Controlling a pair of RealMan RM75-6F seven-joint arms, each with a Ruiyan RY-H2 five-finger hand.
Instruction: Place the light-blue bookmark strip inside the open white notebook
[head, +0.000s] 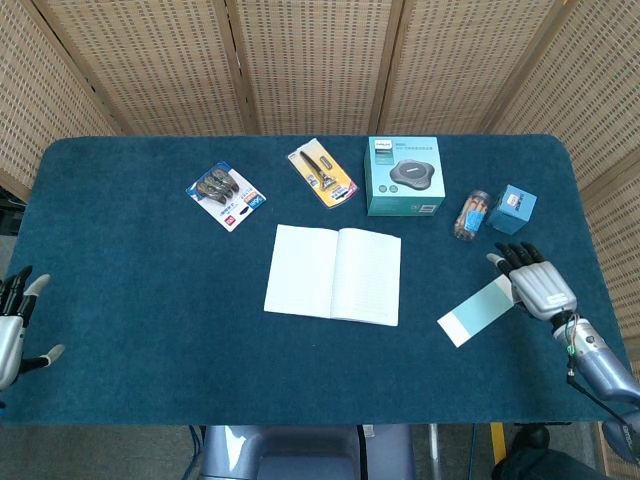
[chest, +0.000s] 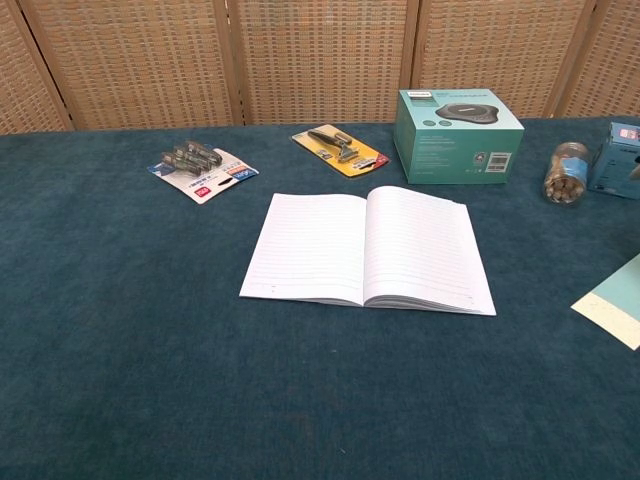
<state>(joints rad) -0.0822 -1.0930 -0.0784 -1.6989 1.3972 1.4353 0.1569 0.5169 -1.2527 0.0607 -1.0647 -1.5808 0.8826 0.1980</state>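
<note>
The open white notebook (head: 333, 274) lies flat in the middle of the blue table (head: 150, 300); in the chest view the notebook (chest: 365, 250) shows lined pages. The light-blue bookmark strip (head: 473, 312) lies slanted to the notebook's right, and the chest view cuts the strip (chest: 614, 304) off at its right edge. My right hand (head: 530, 280) hovers over the strip's far right end with fingers spread, hiding that end; I cannot tell whether it touches. My left hand (head: 14, 328) hangs at the table's left edge, fingers apart and holding nothing.
Along the back stand a teal box (head: 403, 176), a small jar (head: 473, 214) and a small blue box (head: 512, 209). A yellow razor pack (head: 322, 173) and a white blister pack (head: 226, 194) lie at the back left. A wicker screen (head: 320, 60) closes off the rear.
</note>
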